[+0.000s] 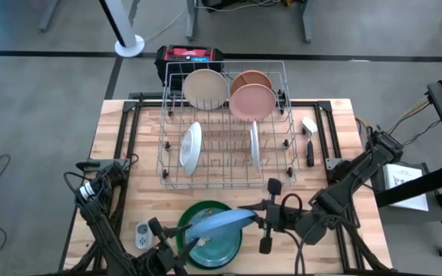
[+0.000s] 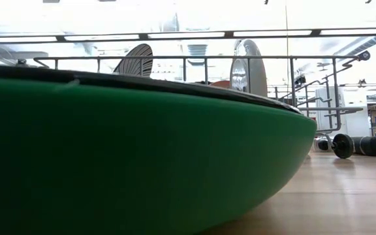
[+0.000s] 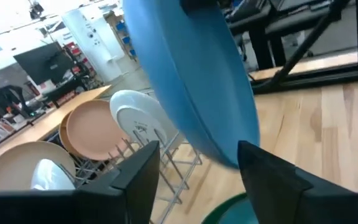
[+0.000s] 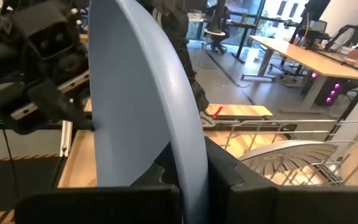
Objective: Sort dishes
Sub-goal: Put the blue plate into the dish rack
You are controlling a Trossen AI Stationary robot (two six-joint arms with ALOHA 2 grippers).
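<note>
Handover, by the look of it: right gripper (image 4: 191,177) pinches the blue plate (image 1: 217,223) on edge. Left gripper (image 3: 197,168) stands open around its other rim (over the green plate (image 1: 232,247)), apparently releasing.

Blue plate (image 1: 215,222), green plate (image 1: 219,247), pink plate (image 1: 252,102)

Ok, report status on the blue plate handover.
Right hand shut on blue plate. Left hand open at the plate's other end. Plate held above green plate. Wire rack beyond, partly loaded.

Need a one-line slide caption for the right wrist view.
Right gripper clamps the blue plate on edge, wire rack behind.
</note>
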